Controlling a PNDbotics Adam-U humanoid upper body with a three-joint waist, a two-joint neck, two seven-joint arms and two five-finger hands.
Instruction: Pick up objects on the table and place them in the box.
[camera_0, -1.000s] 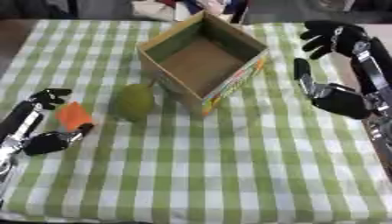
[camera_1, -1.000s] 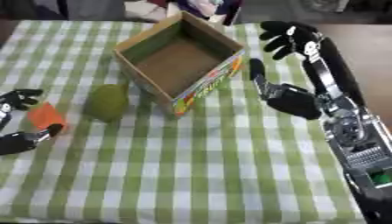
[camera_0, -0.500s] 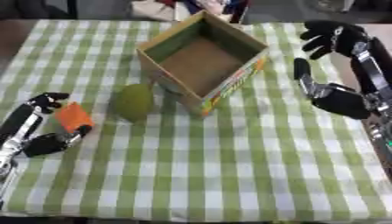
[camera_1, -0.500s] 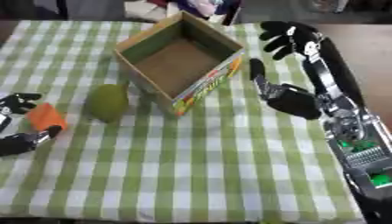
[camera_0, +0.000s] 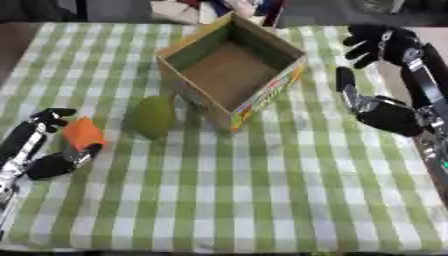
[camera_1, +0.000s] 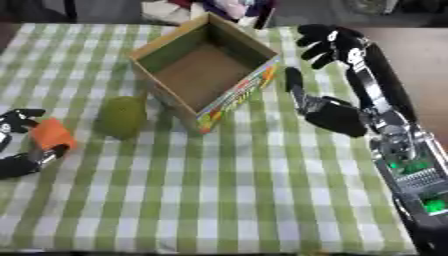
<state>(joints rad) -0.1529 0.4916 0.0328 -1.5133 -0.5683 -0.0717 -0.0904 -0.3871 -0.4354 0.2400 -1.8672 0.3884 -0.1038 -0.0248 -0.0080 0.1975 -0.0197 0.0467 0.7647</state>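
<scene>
Closest to the camera, down at the left edge, the left hand (camera_0: 48, 150) has its fingers and thumb open around a small orange object (camera_0: 83, 134) (can't make out what it is, just an orange block-ish shape), which sits right on the green-and-white checked tablecloth (camera_0: 262, 200). A bit further in and to the right of that there's a green pear-shaped fruit (camera_0: 153, 116) lying on the cloth, just beside the near-left wall of the box and apart from the orange thing. The cardboard box (camera_0: 271, 92) stands open-topped in the middle of the table, turned cornerwise to the camera, with a colourful printed side facing right-front, and nothing shows inside it. Over on the right, the right hand (camera_1: 337, 112) hangs near the box's right side without touching it, fingers straight-ish and spread, holding nothing.
</scene>
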